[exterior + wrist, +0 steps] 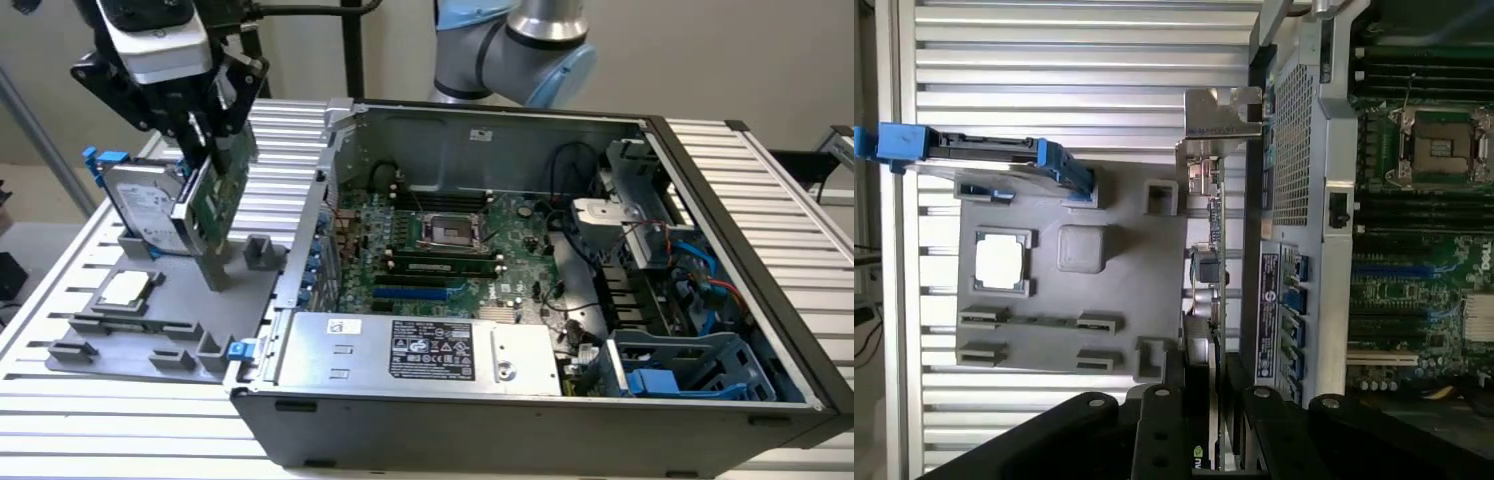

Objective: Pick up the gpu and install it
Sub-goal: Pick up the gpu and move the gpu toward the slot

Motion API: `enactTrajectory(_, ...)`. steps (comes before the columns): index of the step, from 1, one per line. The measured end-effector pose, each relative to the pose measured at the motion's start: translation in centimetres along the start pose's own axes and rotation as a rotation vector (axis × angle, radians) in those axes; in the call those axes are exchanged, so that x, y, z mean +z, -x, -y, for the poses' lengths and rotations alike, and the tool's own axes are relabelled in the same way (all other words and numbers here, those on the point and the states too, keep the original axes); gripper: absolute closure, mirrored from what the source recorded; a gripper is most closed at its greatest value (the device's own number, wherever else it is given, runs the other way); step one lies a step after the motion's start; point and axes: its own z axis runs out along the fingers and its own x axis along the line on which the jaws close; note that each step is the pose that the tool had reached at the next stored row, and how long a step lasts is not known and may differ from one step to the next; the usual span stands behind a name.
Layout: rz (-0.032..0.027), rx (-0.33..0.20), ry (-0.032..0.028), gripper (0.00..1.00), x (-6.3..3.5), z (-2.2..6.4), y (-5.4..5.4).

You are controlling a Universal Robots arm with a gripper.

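The gpu (224, 190) is a thin green card with a silver end bracket (1219, 120), standing upright on edge. My gripper (210, 130) is shut on its upper edge. In the wrist view the gpu (1206, 270) shows edge-on between my black fingers (1154, 430). It hangs over the grey fixture plate (160, 320), close to the outer wall of the open computer case (300, 250). I cannot tell whether its lower edge still touches the plate's holders. The motherboard (441, 235) lies open inside the case, toward the exterior view's right.
A silver hard drive with blue rails (144, 205) stands beside the gpu on the fixture plate. A processor chip (123, 290) lies flat on that plate. Inside the case are the power supply (414, 350), a blue drive cage (681, 370) and cables. Ribbed metal table (80, 400) surrounds everything.
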Motion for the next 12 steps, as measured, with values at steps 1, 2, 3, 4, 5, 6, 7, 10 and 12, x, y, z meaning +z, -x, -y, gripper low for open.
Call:
enactTrajectory(1,-0.0015,-0.001,0.0001,0.73,-0.44,-0.01,0.4)
enactTrajectory(2,-0.0032,-0.001,0.0002,0.73,-0.90,-0.01,0.8)
enactTrajectory(3,-0.0051,-0.002,0.0002,0.73,-1.34,-0.02,1.2)
enactTrajectory(4,-0.0070,-0.002,0.0003,0.73,-1.80,-0.02,1.6)
enactTrajectory(5,-0.0090,-0.003,0.0004,0.73,-2.24,-0.03,2.1)
enactTrajectory(6,-0.0114,-0.003,0.0003,0.73,-2.68,-0.04,2.5)
enactTrajectory(7,-0.0138,-0.003,0.0003,0.73,-3.13,-0.05,3.0)
enactTrajectory(10,-0.0216,-0.003,0.0005,0.73,-4.17,-0.07,4.4)
enactTrajectory(12,-0.0264,-0.003,0.0005,0.73,-4.53,-0.08,5.3)
